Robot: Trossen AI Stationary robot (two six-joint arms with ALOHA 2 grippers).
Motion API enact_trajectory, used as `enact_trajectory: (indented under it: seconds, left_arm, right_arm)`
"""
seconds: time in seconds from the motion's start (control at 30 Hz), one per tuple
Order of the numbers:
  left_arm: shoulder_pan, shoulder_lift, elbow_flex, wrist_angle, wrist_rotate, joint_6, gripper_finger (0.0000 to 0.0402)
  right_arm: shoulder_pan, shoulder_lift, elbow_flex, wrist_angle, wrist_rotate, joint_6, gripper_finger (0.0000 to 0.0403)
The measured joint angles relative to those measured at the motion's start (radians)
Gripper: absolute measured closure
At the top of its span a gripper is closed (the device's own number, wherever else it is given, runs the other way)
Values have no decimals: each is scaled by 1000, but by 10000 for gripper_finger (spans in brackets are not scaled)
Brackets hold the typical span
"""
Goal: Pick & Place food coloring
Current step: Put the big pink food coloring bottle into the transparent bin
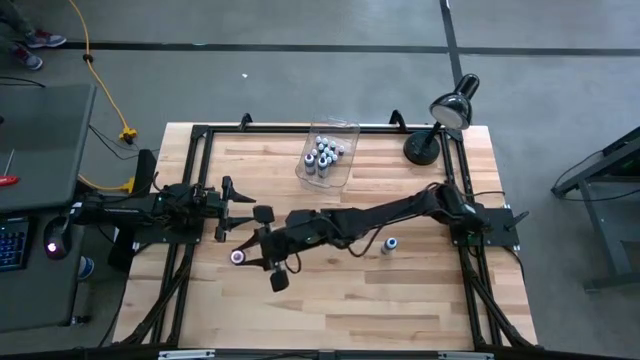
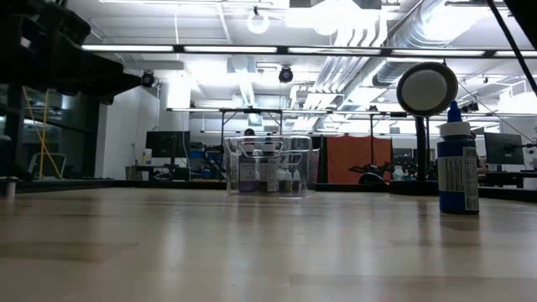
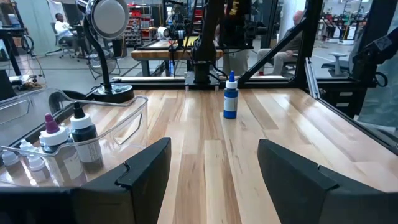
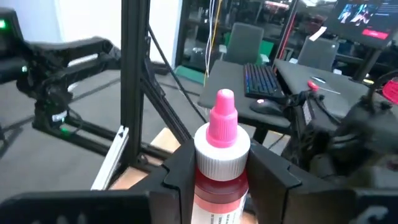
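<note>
The wooden bench [image 1: 330, 300] is the largest thing in view, a pale plank top edged by a black metal frame [image 1: 200, 135]. Around it lies grey concrete floor [image 1: 300, 80]; to the left stands a desk [image 1: 35, 180] carrying a keyboard [image 1: 10, 245] and a mouse [image 1: 55, 245], and a yellow cable [image 1: 95, 70] runs across the floor. The low view looks into a bright workshop with ceiling ducts and other workstations. In the left wrist view a person sits in the far background.

At the bench's far right corner stands a black desk lamp [image 1: 440, 125].

Near the far edge, about the middle, sits the clear plastic bin [image 1: 328, 155]. It holds a cluster of small food coloring bottles [image 1: 324, 155] with whitish caps; their number cannot be told.

The right tool [image 1: 252, 256] reaches across to the left part of the bench and is clenched on a pink-capped food coloring bottle [image 4: 221, 149], red-bodied and upright between the fingers. The left tool [image 1: 235, 205] waits at the bench's left side, its fingers [image 3: 140, 171] spread apart and grasping nothing.

A blue food coloring bottle [image 1: 390, 244] stands alone on the bench right of centre, well apart from the bin.
</note>
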Motion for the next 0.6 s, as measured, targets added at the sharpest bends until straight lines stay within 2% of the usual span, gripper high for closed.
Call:
enact_trajectory:
  seconds: [0.2,0.5,0.6]
  left_arm:
    - [0,0,0,0,0,0,163]
    - [0,0,0,0,0,0,163]
    - [0,0,0,0,1,0,163]
  right_arm:
    - [-22,-84,0,-73,31,-40,296]
    - [-69,-152,-1,-84,63,-90,296]
    - [-82,-174,0,-81,106,-141,296]
